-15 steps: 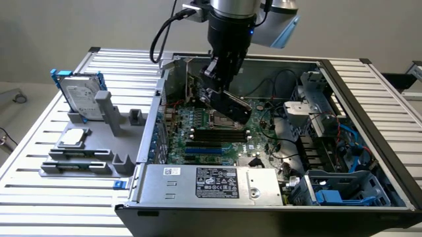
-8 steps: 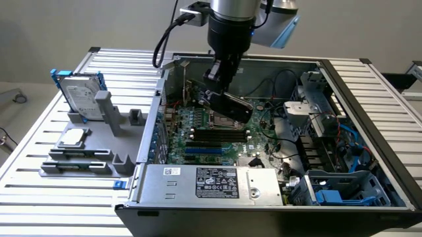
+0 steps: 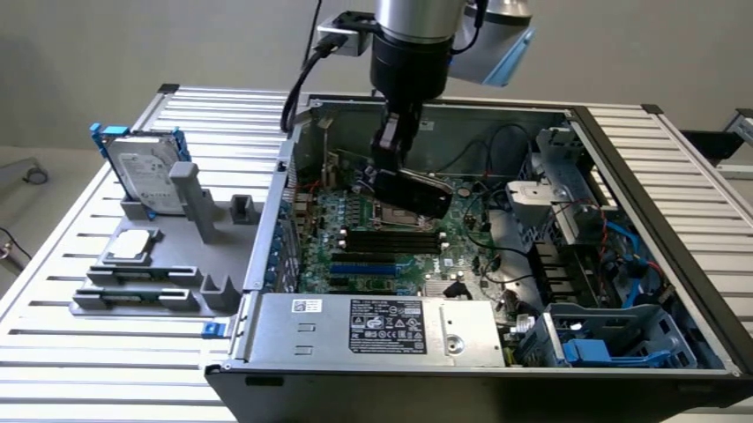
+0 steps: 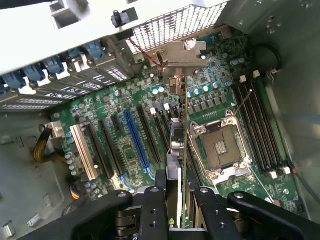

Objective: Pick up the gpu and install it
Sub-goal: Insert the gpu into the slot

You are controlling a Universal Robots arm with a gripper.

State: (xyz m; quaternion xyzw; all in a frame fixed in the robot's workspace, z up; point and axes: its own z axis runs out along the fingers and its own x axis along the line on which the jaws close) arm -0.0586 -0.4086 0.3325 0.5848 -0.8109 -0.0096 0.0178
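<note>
The gpu [image 3: 419, 194] is a thin flat card with a black face. It hangs tilted inside the open computer case [image 3: 612, 132], a little above the green motherboard [image 3: 376, 256], and my gripper [image 3: 392, 169] is shut on it. In the wrist view the gpu [image 4: 176, 145] appears edge-on, running from between my fingers [image 4: 152, 212] to its silver end bracket [image 4: 183, 56] near the case's rear slot openings. The card hovers near the black memory slots and next to the open CPU socket [image 4: 220, 147].
To the exterior view's left of the case, a grey fixture [image 3: 153, 286] holds a silver hard drive in a blue frame [image 3: 147, 167] and a small square CPU chip [image 3: 132, 245]. A power supply [image 3: 376, 330] fills the case's near end. Cables and a drive cage [image 3: 612, 339] crowd its right side.
</note>
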